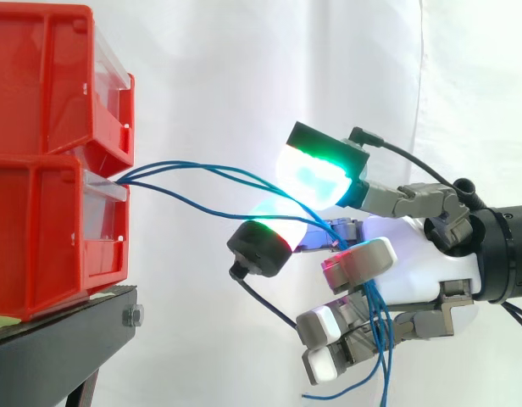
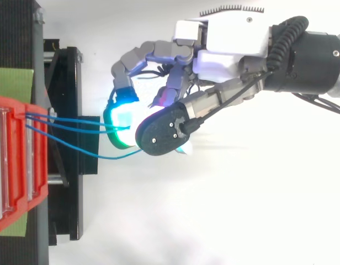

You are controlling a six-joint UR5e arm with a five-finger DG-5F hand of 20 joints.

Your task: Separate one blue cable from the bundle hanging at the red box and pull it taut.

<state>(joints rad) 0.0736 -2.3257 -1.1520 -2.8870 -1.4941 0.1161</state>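
Three thin blue cables [image 1: 172,164] leave the gap between the upper red bin [image 1: 41,85] and the lower red bin [image 1: 41,246] and run right to my hand [image 1: 422,254]. The hand's fingers are curled and the strands are pinched between them, close under the green-glowing fingertip [image 1: 316,174]. Below the hand the loose ends [image 1: 381,339] dangle. In the top view two strands [image 2: 70,121] run nearly straight to the glowing pad [image 2: 121,124]. A third strand [image 2: 98,157] bows away from them, slack. The hand [image 2: 230,49] sits right of the red bin [image 2: 15,182].
The bins rest on a black stand [image 1: 58,348], whose frame [image 2: 65,182] juts toward the hand in the top view. A white curtain hangs behind. Open space lies right of the bins, around and below the hand.
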